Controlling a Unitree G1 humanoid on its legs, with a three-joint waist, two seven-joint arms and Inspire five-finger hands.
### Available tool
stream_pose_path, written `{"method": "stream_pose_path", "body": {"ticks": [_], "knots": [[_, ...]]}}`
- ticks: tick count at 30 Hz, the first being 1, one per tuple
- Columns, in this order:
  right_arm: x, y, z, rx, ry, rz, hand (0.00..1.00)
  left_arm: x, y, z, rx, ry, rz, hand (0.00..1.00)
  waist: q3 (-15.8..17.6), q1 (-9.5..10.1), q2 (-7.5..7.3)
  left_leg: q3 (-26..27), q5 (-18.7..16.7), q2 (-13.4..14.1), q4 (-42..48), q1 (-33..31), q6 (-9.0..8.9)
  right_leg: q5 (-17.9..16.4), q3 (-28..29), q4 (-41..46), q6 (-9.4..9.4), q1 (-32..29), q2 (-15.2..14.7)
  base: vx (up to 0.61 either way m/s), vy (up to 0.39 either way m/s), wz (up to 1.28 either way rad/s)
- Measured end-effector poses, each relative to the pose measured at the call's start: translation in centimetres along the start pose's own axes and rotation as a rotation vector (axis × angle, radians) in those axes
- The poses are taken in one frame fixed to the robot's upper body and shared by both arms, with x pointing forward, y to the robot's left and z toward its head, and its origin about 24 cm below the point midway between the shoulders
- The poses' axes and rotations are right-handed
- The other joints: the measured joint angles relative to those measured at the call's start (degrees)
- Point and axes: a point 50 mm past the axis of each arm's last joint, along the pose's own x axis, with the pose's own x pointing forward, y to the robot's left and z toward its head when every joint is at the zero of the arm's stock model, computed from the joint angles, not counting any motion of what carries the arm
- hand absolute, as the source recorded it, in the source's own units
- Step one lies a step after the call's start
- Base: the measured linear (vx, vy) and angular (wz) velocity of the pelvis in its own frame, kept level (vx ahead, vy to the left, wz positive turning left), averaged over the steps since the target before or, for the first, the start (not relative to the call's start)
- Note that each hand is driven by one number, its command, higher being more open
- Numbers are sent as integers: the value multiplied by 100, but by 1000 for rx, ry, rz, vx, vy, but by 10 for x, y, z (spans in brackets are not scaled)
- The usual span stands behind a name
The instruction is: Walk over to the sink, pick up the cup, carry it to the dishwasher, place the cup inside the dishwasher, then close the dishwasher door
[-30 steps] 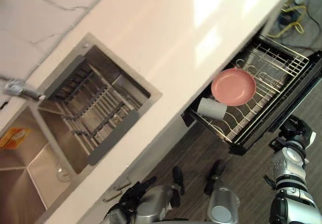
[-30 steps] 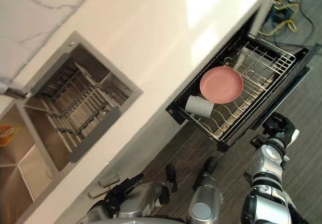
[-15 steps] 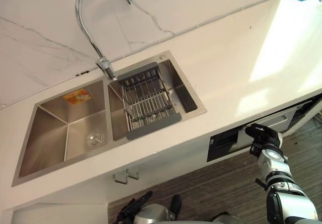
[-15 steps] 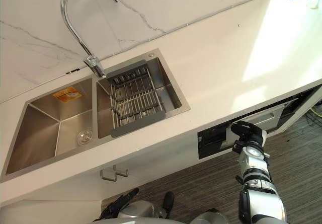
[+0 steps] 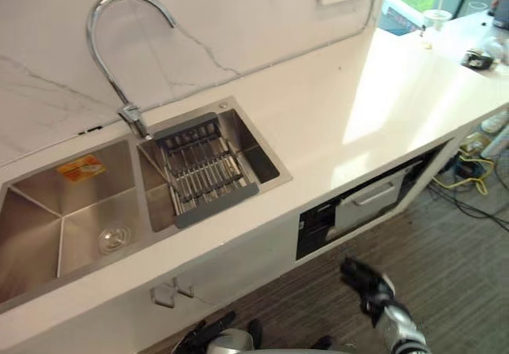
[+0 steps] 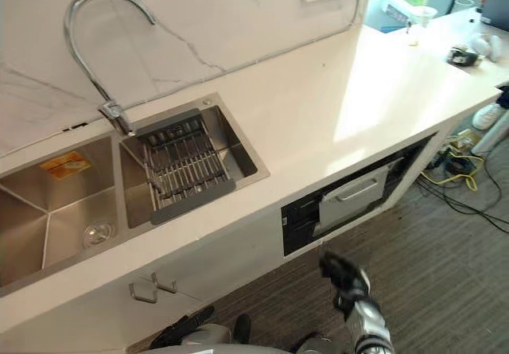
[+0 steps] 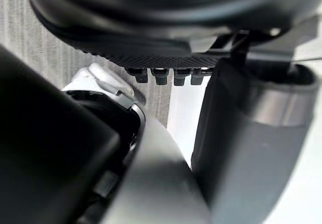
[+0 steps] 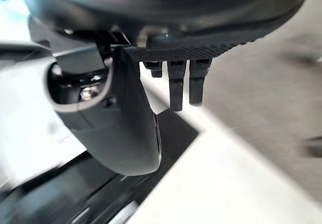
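Since a second ago my right hand point(image 5: 362, 278) has dropped away from the dishwasher point(image 5: 372, 203), low before the counter's point(image 5: 334, 107) front edge. Its fingers point(image 8: 176, 90) show in the wrist view: straight, released, empty. Left hand point(image 5: 208, 334) low too, fingers loose. Dishwasher pushed in; cup lay in its rack then, can't tell now. Head views: one sink point(image 5: 262, 143), two basins, one faucet point(image 5: 131, 119), one rack point(image 5: 203, 171) in the right basin.

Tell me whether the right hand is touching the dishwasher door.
Apart. In the left eye view the right hand hangs over the floor, with a strip of floor showing between it and the dishwasher door.
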Motion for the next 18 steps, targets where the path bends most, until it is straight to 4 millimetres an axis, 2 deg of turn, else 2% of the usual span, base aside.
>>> {"method": "stream_pose_path", "body": {"ticks": [1,3,4,5,6,7,8,9,10,11,12,13,14,15,16,18], "knots": [[-1,-1,-5,-8,14,-3,100,0,1,1,-5,2,5,100,4,-13,-23,4,-7,1,5,-2,2,0,-5,8,0,-1,-1,5,-62,-14],[-11,-8,-35,-53,109,-27,100,-2,10,4,-22,3,30,100,-36,-98,-272,-2,-65,-90,27,-15,49,-31,-44,291,-17,-88,-185,24,-48,1],[-12,-10,-38,-52,118,-37,100,-2,12,6,-17,0,32,100,-51,-105,-336,-28,-84,-134,77,-29,68,-74,-120,350,23,-102,-244,65,-41,29],[-15,-15,-45,-57,150,-59,100,-2,12,12,17,-7,31,100,-119,-102,-465,-74,-205,-262,367,-170,90,-111,-268,412,85,-118,-376,132,1,51],[-20,-24,-52,-61,169,-90,100,-2,12,9,23,0,21,100,-185,-124,-470,-33,-504,-439,777,-245,178,-157,-143,928,155,-130,-589,139,58,65],[-21,-27,-53,-61,171,-102,100,-2,14,8,15,-1,23,100,-156,-133,-510,-70,-717,-511,854,-213,467,-199,247,1410,75,-232,-742,98,115,74],[-23,-28,-56,-26,160,-121,100,-3,20,9,12,-8,42,100,-138,-163,-686,-243,-800,-657,927,-93,550,-168,1256,2017,95,-415,-889,44,88,69],[-23,-28,-55,-30,149,-125,100,-3,22,10,25,-14,49,100,-141,-215,-707,-370,-800,-709,928,-12,579,-92,1739,2266,34,-481,-888,73,54,91],[-22,-27,-53,-52,126,-119,100,-3,22,13,47,-33,54,100,-110,-295,-678,-588,-791,-764,877,153,674,-27,2533,2692,14,-707,-778,97,-33,99],[-22,-23,-53,-68,107,-109,100,-3,22,14,57,-50,65,100,-118,-359,-670,-827,-808,-715,880,205,713,-287,3139,2450,97,-747,-284,87,-48,98],[-21,-18,-54,-75,97,-98,100,-3,23,14,56,-54,75,100,-114,-393,-667,-957,-800,-687,873,209,727,-378,3369,2255,85,-758,-33,69,-115,102],[-21,-9,-56,-69,87,-84,100,-3,25,12,50,-48,102,100,-113,-461,-667,-1188,-784,-631,826,232,752,-432,3829,1721,62,-752,467,76,-153,97],[-21,-1,-59,-55,81,-78,100,-3,27,13,38,-42,124,100,-112,-474,-686,-1349,-809,-656,796,214,706,-417,4128,1125,84,-746,760,76,-179,92],[-21,0,-59,-55,72,-83,100,-4,28,13,31,-43,133,100,-117,-479,-742,-1385,-818,-739,807,195,688,-390,4210,805,70,-719,774,99,-196,73],[-22,0,-58,-67,59,-101,100,-3,27,15,15,-46,152,100,-78,-499,-851,-1452,-857,-883,871,220,623,-163,4280,828,-39,-728,698,149,-184,41],[-22,-1,-54,-139,24,-129,100,-3,25,6,-38,-35,169,100,-151,-475,-687,-1316,-924,-753,856,234,483,-313,4231,843,-31,-743,759,110,-106,15]]}}
